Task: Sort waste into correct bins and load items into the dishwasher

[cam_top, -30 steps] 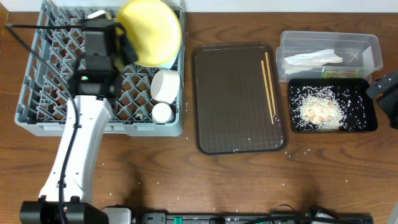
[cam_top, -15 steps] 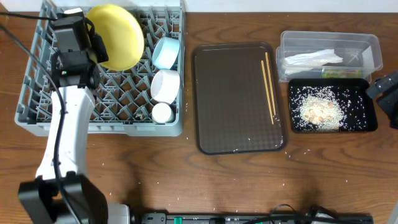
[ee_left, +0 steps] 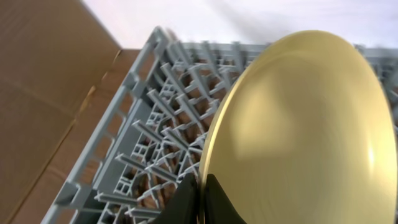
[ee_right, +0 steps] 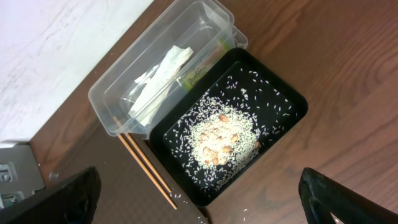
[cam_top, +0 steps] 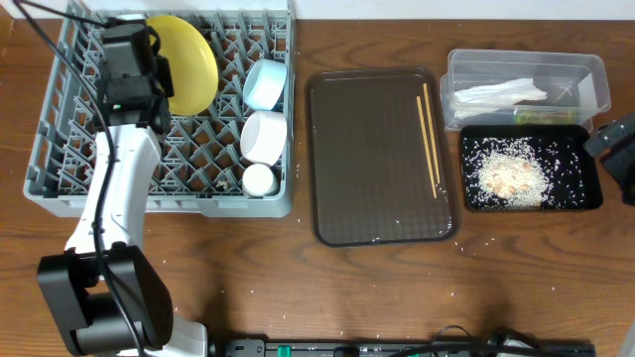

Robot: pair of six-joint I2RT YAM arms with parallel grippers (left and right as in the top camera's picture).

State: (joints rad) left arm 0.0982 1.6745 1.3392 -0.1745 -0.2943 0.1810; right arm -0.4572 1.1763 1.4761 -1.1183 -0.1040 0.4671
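Left pincer [ee_left: 200,200] clenched on the yellow plate [ee_left: 298,124] by its rim; I'd tip it upright and seat it between the rack [cam_top: 60,149] pegs before letting go; right pincer [ee_right: 196,186] hangs released

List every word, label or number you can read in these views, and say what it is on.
No text is legible in any view.
Dark print on the wrapper lying in the clear tub: too small and blurred to read.
No other lettering, brand or number shows.
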